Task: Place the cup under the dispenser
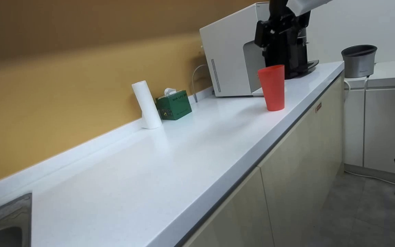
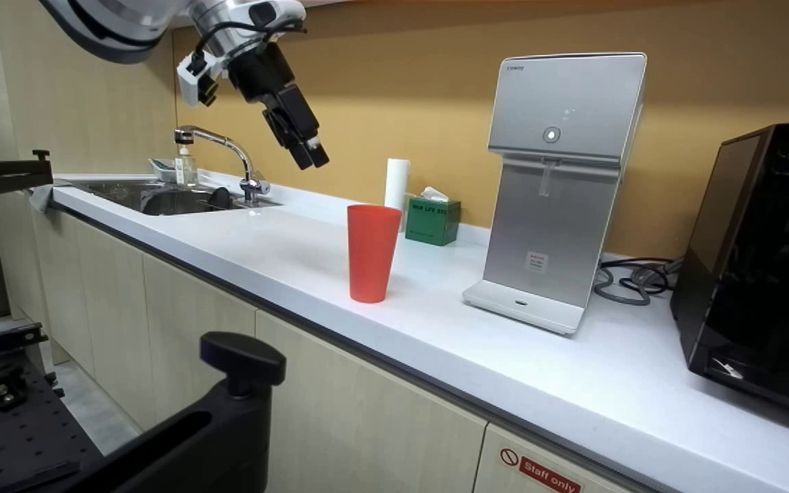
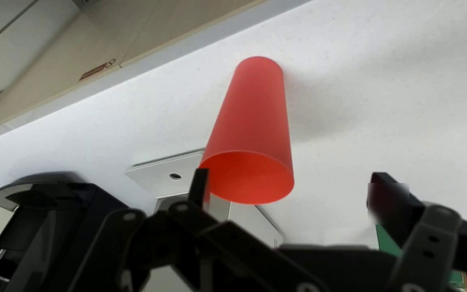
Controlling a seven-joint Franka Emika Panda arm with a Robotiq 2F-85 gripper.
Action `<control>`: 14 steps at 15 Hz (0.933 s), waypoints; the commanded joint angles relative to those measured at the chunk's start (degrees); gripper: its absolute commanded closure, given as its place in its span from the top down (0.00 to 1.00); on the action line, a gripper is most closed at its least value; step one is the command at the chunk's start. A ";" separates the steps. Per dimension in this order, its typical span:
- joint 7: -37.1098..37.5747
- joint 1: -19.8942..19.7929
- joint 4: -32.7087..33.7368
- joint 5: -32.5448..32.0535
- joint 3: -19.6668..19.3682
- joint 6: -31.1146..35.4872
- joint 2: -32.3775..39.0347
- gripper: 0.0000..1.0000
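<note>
The cup (image 2: 371, 255) is a red tapered tumbler standing upright on the white countertop, near its front edge. It also shows in an exterior view (image 1: 273, 89) and in the wrist view (image 3: 253, 117), its open rim towards the camera. The dispenser (image 2: 552, 212) is a tall white and silver machine right of the cup; its white side (image 1: 230, 51) and base (image 3: 156, 174) also show. My gripper (image 3: 290, 174) is open and empty, its left fingertip overlapping the cup's rim in the wrist view. In an exterior view the gripper (image 2: 309, 154) hangs above the counter, apart from the cup.
A black machine (image 2: 757, 260) stands beside the dispenser, with cables between them. A white paper roll (image 1: 147, 104) and a green tissue box (image 1: 174, 105) stand by the wall. A sink with a faucet (image 2: 233, 147) is at the far end. A grey pot (image 1: 359, 63) stands on another counter.
</note>
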 commanded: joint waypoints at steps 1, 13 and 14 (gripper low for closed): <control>1.32 1.69 0.01 -1.99 -1.78 -1.04 -0.59 1.00; 3.43 -0.78 -0.10 -1.76 -5.29 7.12 7.74 1.00; 3.45 -1.15 -0.13 -1.88 -5.75 7.45 8.70 1.00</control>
